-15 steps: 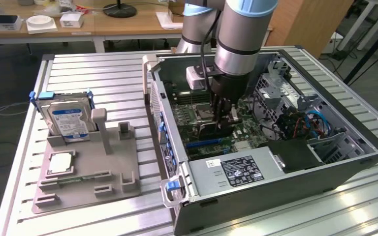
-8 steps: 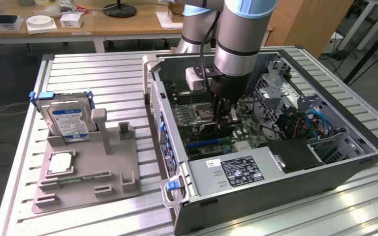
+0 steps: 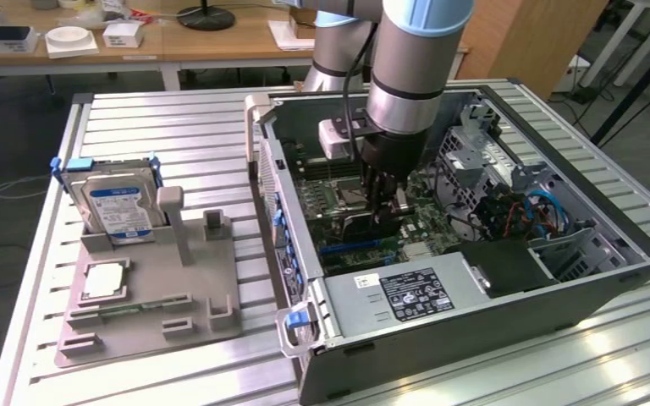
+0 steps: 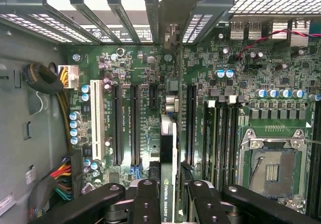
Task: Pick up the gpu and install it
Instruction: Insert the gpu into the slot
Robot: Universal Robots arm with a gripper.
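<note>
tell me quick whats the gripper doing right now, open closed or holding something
Gripper: shut on the gpu, holding it edge-on above the motherboard inside the computer case.

Hard drives (image 3: 116, 207): one (in the grey holder)
Computer cases (image 3: 596, 288): one
White expansion slots (image 4: 95, 119): one
Blue cables (image 3: 545, 207): one

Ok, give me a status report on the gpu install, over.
Gripper shut on the gpu, down inside the computer case. Gpu edge-on above the motherboard slots, bracket at the rear openings. Seating can't be judged. Nothing seen in the way.
</note>
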